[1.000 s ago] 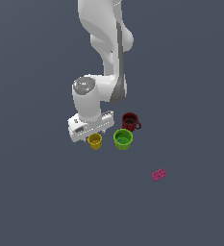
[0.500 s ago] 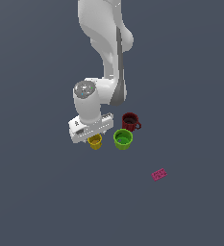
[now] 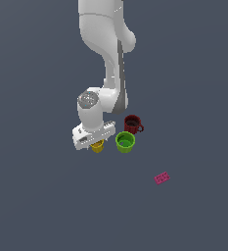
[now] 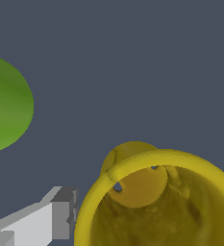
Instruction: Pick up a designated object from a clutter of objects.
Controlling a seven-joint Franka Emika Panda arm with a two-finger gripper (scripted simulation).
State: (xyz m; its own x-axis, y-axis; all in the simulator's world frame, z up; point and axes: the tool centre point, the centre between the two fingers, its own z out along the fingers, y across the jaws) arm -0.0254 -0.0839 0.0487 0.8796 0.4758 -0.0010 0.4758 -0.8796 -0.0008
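Note:
The small yellow cup (image 3: 98,146) stands upright at the exterior view's left end of the clutter, partly hidden under my gripper (image 3: 92,141). In the wrist view the yellow cup (image 4: 156,161) fills the lower right close up, and I look down into it. One grey finger (image 4: 60,214) stands just outside its wall with a sliver of gap. The other finger is hidden. The jaws look spread around the cup, not closed on it.
A bright green cup (image 3: 125,141) stands right beside the yellow one and also shows in the wrist view (image 4: 7,105). A dark red handled mug (image 3: 132,124) is behind it. A flat pink block (image 3: 162,178) lies apart, toward the exterior view's right.
My gripper has sunk a little lower over the yellow cup. The cups, mug and block have not moved.

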